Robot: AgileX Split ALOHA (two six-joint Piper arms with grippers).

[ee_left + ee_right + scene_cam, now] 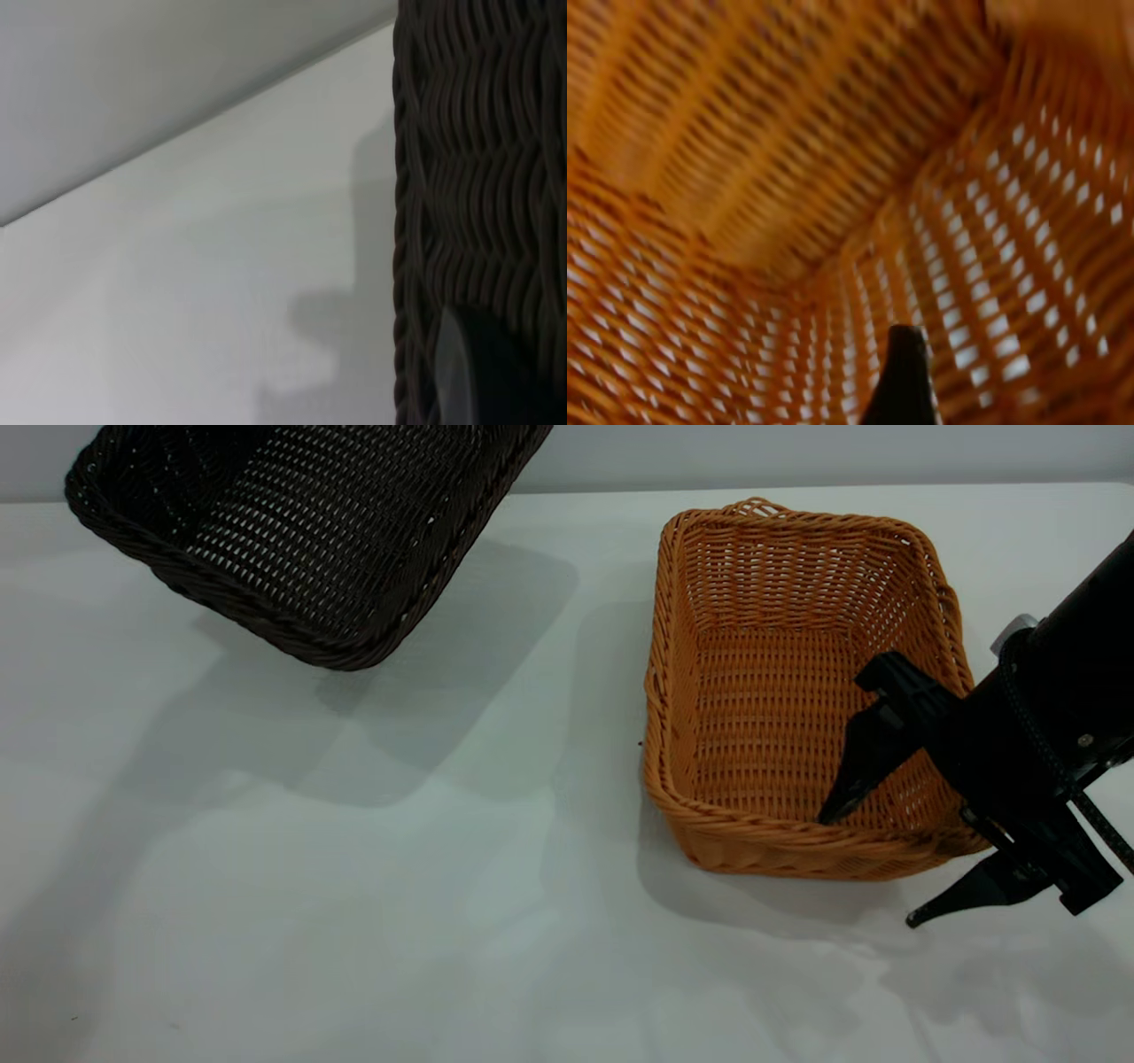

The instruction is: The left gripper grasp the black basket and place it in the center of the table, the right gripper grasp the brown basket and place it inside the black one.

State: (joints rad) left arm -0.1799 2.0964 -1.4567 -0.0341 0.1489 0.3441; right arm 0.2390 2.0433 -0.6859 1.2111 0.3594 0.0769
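black basket point(301, 540): woven wicker | brown basket point(780, 691): woven wicker | table point(354, 921): smooth

Pale grey wall point(797, 452) along the top of the frame, also filling the upper left of the left wrist view

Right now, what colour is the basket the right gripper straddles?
Orange-tan wicker: the brown basket, clearest in the exterior view, with the right gripper open across its near wall.
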